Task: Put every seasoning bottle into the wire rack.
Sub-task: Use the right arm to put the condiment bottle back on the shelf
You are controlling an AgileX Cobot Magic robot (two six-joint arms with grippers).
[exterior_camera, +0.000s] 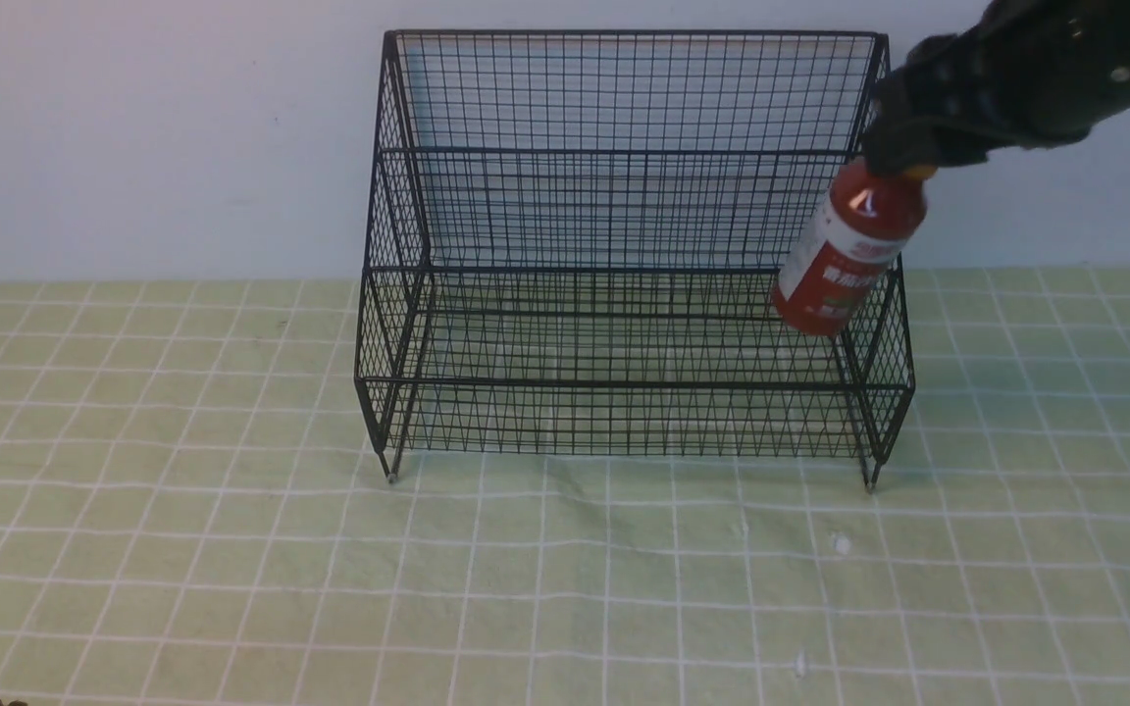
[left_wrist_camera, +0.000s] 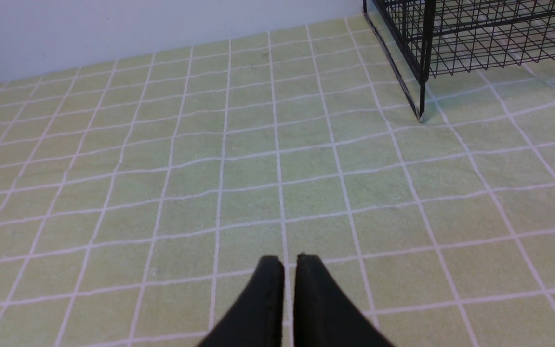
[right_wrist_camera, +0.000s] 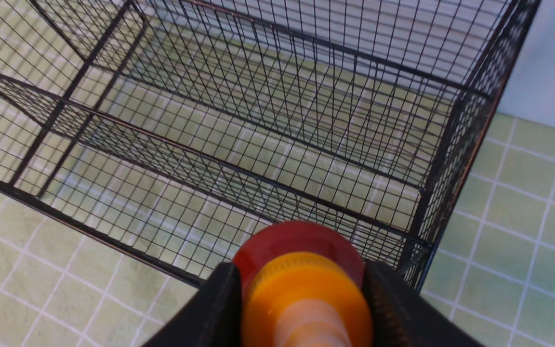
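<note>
Right end effector (right_wrist_camera: 301, 299) grips the seasoning bottle (exterior_camera: 845, 255) by its cap at the wire rack (exterior_camera: 624, 245) — label illegible; left end effector (left_wrist_camera: 289, 262) closed.

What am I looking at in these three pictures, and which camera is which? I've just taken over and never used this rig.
It is a robot with two arms, each ending in two black fingers. The wide picture looks forward from between the arms. It shows a black wire rack standing on a green checked cloth. The other two pictures come from cameras on the wrists. The left wrist one shows the left fingers close together, holding nothing, above the cloth. The right wrist one looks down past the right fingers, which grip a seasoning bottle of red sauce by its orange cap. The bottle hangs tilted at the rack's right end, not yet set down.
</note>
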